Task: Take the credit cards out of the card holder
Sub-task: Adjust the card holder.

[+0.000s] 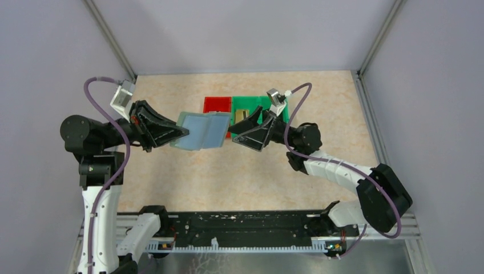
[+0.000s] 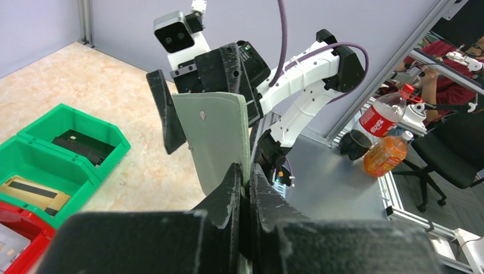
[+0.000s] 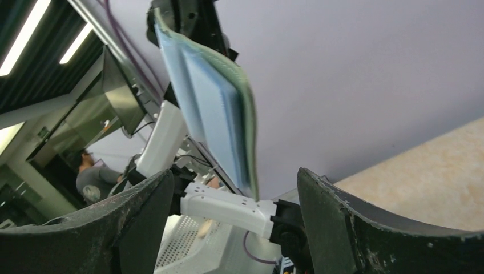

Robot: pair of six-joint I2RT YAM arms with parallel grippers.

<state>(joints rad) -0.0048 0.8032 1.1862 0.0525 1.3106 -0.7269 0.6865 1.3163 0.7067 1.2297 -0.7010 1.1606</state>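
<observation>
The card holder (image 1: 202, 130) hangs open above the table, its pale blue-grey pocketed inside facing up in the top view. My left gripper (image 1: 186, 133) is shut on its left edge. In the left wrist view the jaws (image 2: 249, 174) pinch the grey-green outer face (image 2: 217, 134). My right gripper (image 1: 233, 131) is open at the holder's right edge, touching nothing. In the right wrist view the holder (image 3: 214, 103) hangs just above the gap between the fingers (image 3: 137, 211). A dark credit card (image 2: 80, 147) and a tan one (image 2: 34, 191) lie in the green bin. I cannot tell whether the pockets hold cards.
A red bin (image 1: 218, 105) and a green bin (image 1: 258, 105) stand side by side behind the holder, under my right wrist. The green bin (image 2: 68, 117) has two compartments. Frame posts rise at the back corners. Bottles (image 2: 383, 123) stand outside the cell.
</observation>
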